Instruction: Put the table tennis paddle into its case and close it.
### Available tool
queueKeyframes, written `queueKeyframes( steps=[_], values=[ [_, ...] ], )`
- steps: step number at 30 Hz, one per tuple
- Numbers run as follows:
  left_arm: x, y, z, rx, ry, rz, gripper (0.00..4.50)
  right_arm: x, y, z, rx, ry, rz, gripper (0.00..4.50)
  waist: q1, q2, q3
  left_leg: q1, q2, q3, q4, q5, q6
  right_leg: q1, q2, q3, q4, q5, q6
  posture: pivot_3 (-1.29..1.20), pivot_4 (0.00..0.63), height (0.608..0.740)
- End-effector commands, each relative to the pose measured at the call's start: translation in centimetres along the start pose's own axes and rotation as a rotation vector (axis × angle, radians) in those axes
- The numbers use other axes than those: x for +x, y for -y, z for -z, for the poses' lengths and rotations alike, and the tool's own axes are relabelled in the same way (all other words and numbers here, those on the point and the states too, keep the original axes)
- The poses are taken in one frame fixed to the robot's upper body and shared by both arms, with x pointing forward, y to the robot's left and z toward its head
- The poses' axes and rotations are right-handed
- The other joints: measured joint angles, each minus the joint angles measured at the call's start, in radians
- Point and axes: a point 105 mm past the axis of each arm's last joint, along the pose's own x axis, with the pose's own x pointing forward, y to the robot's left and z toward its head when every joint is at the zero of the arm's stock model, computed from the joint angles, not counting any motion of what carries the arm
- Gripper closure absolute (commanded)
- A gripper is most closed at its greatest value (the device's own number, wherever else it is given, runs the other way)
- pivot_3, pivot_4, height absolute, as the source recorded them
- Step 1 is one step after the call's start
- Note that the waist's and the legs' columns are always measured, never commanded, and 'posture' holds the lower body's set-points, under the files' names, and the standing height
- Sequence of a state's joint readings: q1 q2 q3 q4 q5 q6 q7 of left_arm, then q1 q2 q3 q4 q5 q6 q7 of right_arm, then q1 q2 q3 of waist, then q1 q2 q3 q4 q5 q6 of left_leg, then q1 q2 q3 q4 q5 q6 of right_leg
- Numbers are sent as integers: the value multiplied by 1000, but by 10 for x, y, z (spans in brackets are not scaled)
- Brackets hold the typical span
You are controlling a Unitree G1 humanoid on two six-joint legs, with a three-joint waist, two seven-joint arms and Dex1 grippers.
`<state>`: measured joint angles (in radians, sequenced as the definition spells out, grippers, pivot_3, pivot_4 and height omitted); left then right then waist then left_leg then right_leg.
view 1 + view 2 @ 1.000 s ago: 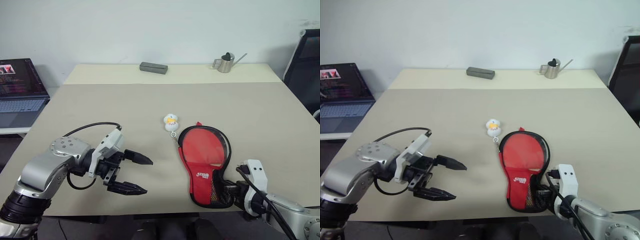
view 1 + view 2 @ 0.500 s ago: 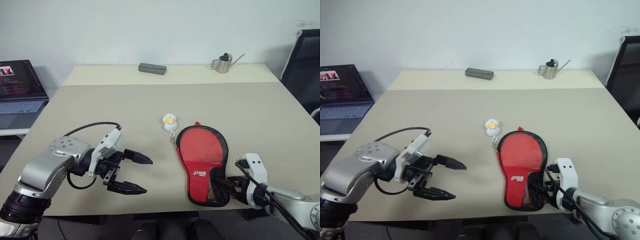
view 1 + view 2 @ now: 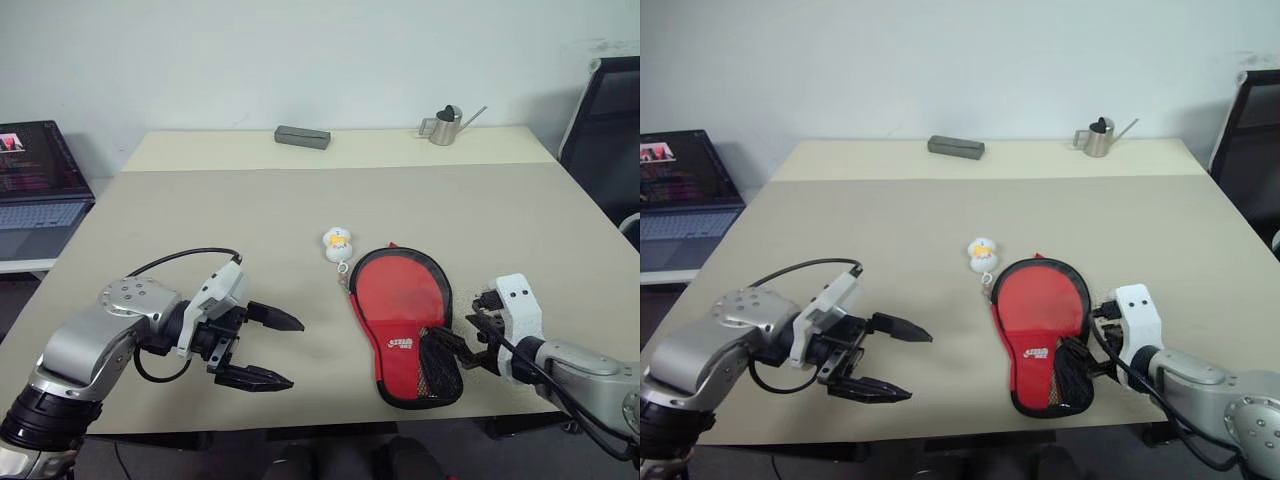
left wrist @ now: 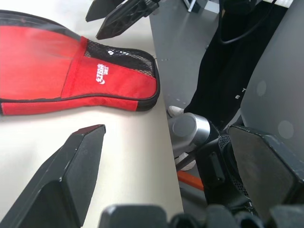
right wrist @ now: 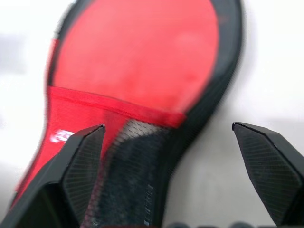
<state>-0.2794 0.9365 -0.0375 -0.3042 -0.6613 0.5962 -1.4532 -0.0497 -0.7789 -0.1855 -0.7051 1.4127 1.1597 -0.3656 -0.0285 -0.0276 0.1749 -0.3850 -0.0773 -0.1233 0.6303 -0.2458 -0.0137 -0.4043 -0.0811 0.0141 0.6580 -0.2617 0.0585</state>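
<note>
— How is the left arm made?
— Round silver metal is seen, with a black cable looped over it.
— And the grippers?
— Black pointed fingers are fixed to white blocks.

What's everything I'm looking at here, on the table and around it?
case: one, red with black trim and mesh pocket, near table edge toward the right, lying flat and open.
table tennis paddle: one, red face, inside the case.
zipper charm: one, white and yellow, just beyond the case.
grey box: one, far edge, centre.
watering can: one, metal, far edge, right.
table: one, beige.
laptop: one, left of table, screen lit.
chair: one, black, right of table.
left gripper: black fingers, open, above the table.
right gripper: black fingers, open, beside the case.
</note>
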Motion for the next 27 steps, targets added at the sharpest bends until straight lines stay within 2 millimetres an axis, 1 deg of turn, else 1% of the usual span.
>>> queueKeyframes(
  steps=[1,6,9,11,15,18,22,25,27],
  values=[
    [-3,2,-7,46,3,-5,0,-2,-10,-11,-34,52,-54,26,0,0,0,0,0,0,0,0,0,0,0,0,0,0,0,0,150,740],
    [-3,0,-7,47,7,-21,0,6,-18,-31,-90,132,-113,26,-2,0,0,0,1,0,0,0,0,0,0,0,0,0,-1,0,150,740],
    [-5,-4,-7,51,9,-44,0,12,-23,-51,-135,217,-155,26,-2,0,0,0,1,0,0,0,0,0,1,0,0,0,-1,0,150,740],
    [-7,-8,-7,56,13,-77,0,14,-25,-62,-183,264,-181,26,-1,0,0,0,1,0,0,0,0,0,1,0,0,0,-1,0,150,740],
    [-11,-26,-14,70,55,-185,0,25,-25,-73,-257,326,-205,26,0,0,0,0,0,0,0,0,0,0,1,0,0,1,-1,0,150,740],
    [-10,-42,-19,95,81,-279,0,37,-22,-75,-277,367,-198,26,0,0,0,0,0,0,0,0,0,0,1,0,0,1,-1,0,150,740],
    [-11,-67,-24,139,106,-433,0,56,-22,-70,-287,398,-197,26,0,0,0,0,0,0,0,0,0,-1,1,0,0,1,-1,0,150,740],
    [-14,-87,-22,167,87,-551,0,73,-22,-62,-296,410,-183,26,-2,0,0,1,0,0,0,0,0,-1,1,0,1,1,-1,0,150,740],
    [-15,-95,-20,174,77,-597,0,83,-20,-56,-292,407,-178,26,-2,0,0,1,0,0,0,0,-1,-1,1,0,2,1,-2,0,150,740]
  ],
)
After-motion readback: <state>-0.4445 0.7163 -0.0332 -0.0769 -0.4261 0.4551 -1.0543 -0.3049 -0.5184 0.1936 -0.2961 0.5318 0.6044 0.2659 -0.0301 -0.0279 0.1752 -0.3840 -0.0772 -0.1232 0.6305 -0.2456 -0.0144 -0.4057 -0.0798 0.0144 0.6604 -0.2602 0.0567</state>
